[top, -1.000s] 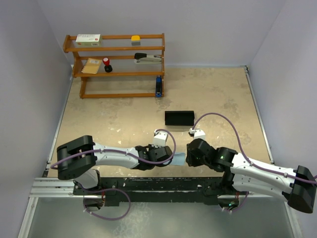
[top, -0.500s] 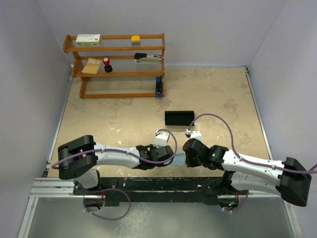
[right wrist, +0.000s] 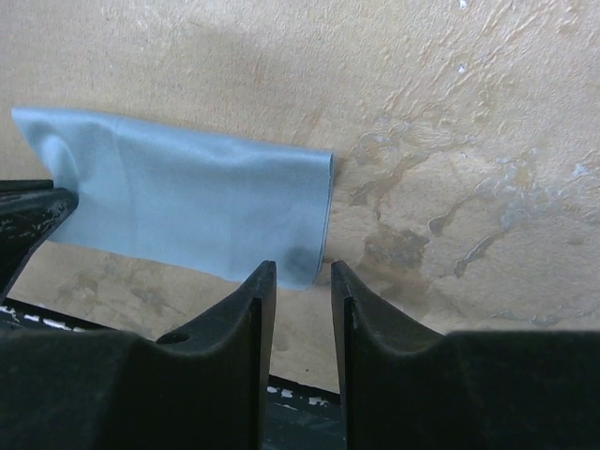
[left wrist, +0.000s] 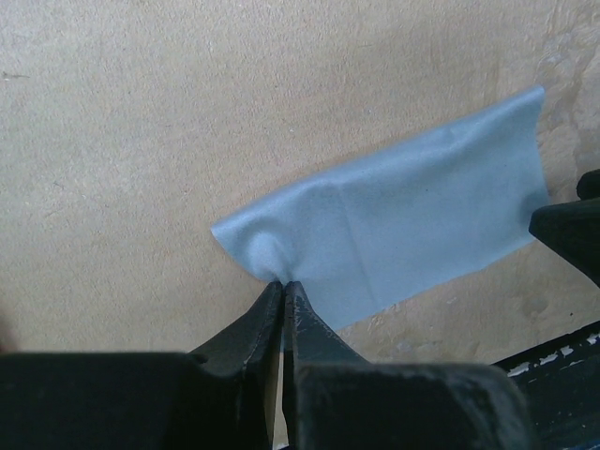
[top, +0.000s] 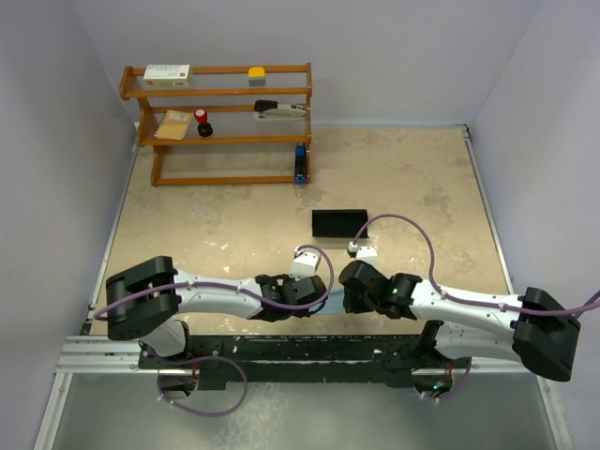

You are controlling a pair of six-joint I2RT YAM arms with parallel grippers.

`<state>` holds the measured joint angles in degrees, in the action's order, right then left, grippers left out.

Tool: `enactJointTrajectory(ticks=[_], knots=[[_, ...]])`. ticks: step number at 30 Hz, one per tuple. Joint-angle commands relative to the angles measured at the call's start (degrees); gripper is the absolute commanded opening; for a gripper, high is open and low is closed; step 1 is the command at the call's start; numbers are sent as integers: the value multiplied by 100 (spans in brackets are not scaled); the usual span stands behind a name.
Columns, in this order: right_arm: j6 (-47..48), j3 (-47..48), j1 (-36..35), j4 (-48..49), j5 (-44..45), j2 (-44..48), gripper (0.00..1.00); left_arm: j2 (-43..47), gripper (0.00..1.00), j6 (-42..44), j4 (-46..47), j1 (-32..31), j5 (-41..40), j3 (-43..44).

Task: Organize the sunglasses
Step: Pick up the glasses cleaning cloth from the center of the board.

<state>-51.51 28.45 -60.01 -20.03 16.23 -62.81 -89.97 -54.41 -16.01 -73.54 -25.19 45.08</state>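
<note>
The left claw [left wrist: 283, 286] pinched the blue cloth [left wrist: 422, 216]. The right claw [right wrist: 298, 274] gaped at its far edge, a black case [top: 339, 223] beyond.

Your left gripper [left wrist: 282, 287] and right gripper [right wrist: 298, 274] crowd each other across the blue cloth [left wrist: 412, 225], with little room between. The black case [top: 339, 223] lies just beyond them; past it, bare table [top: 422, 178] runs to the shelf [top: 234, 141], far left.

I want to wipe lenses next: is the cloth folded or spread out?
Folded, it seems: the cloth lies as a strip with a rounded, doubled edge; the left gripper pinches its edge.
</note>
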Motion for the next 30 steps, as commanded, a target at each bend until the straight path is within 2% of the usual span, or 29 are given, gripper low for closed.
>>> enactJointTrajectory(ticks=[1,19,30], knots=[[-207,234,-45,169,282,-99,33,295,0,97,44,-20,66,-100],[-270,158,-149,417,237,-494,33,361,0,54,114,-20,58,-162],[-331,178,-281,487,196,-627,29,407,0,10,117,-15,32,-200]])
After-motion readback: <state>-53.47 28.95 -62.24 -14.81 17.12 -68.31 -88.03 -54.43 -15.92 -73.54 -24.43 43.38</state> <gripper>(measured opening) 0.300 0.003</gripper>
